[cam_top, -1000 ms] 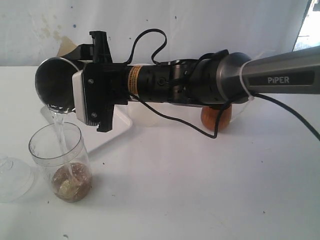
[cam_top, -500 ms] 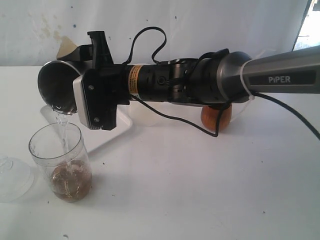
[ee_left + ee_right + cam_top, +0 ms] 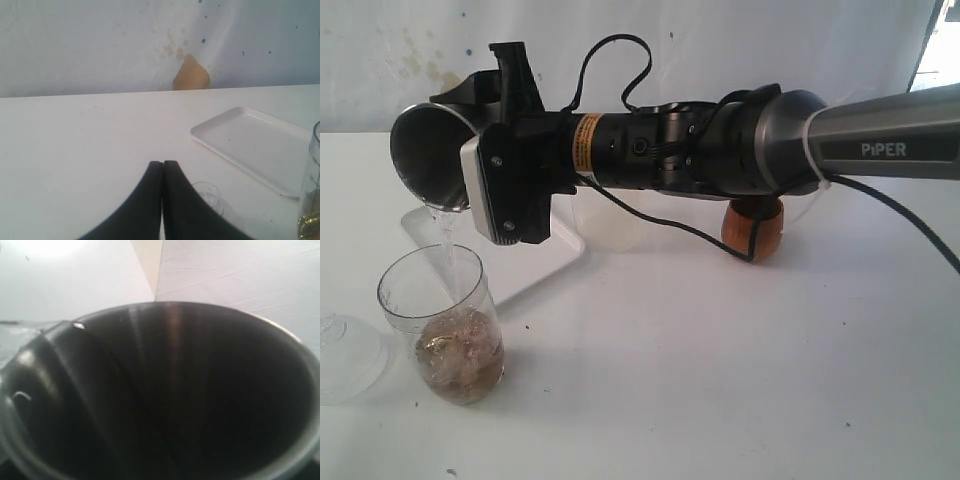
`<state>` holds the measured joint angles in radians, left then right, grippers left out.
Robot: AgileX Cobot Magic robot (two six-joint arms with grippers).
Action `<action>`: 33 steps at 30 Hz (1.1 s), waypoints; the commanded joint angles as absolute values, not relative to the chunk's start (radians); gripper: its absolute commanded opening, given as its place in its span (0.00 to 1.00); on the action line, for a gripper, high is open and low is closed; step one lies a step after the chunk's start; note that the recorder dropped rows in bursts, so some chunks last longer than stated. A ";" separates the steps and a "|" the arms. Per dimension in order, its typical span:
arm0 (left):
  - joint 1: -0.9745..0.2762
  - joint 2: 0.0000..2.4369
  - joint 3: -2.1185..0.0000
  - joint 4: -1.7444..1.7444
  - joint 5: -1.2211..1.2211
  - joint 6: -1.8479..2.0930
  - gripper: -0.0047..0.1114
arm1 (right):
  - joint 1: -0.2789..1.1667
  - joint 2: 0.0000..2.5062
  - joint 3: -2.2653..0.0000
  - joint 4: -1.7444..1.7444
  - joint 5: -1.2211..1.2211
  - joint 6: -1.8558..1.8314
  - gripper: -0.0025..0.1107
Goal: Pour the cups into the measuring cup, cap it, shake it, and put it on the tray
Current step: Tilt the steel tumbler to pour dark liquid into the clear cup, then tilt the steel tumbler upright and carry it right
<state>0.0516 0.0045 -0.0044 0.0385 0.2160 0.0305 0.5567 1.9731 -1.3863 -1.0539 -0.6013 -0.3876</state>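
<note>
My right gripper (image 3: 463, 128) reaches across to the left, shut on the steel tumbler (image 3: 425, 155), which is tipped mouth down. A thin stream of clear liquid falls from its rim into the clear measuring cup (image 3: 442, 325), which stands upright with brownish liquid and bubbles in its bottom. In the right wrist view the steel tumbler's dark inside (image 3: 175, 390) fills the picture and hides the fingers. The brown wooden cup (image 3: 752, 228) stands behind the arm. The white tray (image 3: 545, 262) lies behind the measuring cup. My left gripper (image 3: 162, 165) is shut and empty, well above the table.
A clear domed lid (image 3: 345, 355) lies on the table left of the measuring cup, and the left wrist view shows the lid (image 3: 207, 195) beside the fingers. The tray (image 3: 250, 145) and the measuring cup's edge (image 3: 312, 190) appear there too. A white wall closes the back.
The right wrist has rolled and lifted slightly, tipping the steel tumbler further. The liquid in the measuring cup has risen and turned frothy. The left gripper stays shut.
</note>
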 commanded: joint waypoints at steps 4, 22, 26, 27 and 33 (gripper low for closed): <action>0.047 0.000 0.000 0.039 0.204 0.027 0.05 | 0.557 1.952 -1.397 -1.029 -0.621 -0.399 0.02; 0.047 0.000 0.000 0.039 0.204 0.027 0.05 | 0.557 1.944 -1.397 -1.029 -0.625 0.319 0.02; 0.047 0.000 0.000 0.039 0.204 0.027 0.05 | 0.557 1.941 -1.397 -1.029 -0.619 0.540 0.02; 0.047 0.000 0.000 0.039 0.204 0.027 0.05 | 0.557 1.938 -1.397 -1.029 -0.604 0.585 0.02; 0.047 0.000 0.000 0.039 0.204 0.027 0.05 | 0.557 1.886 -1.397 -1.029 -0.442 0.799 0.02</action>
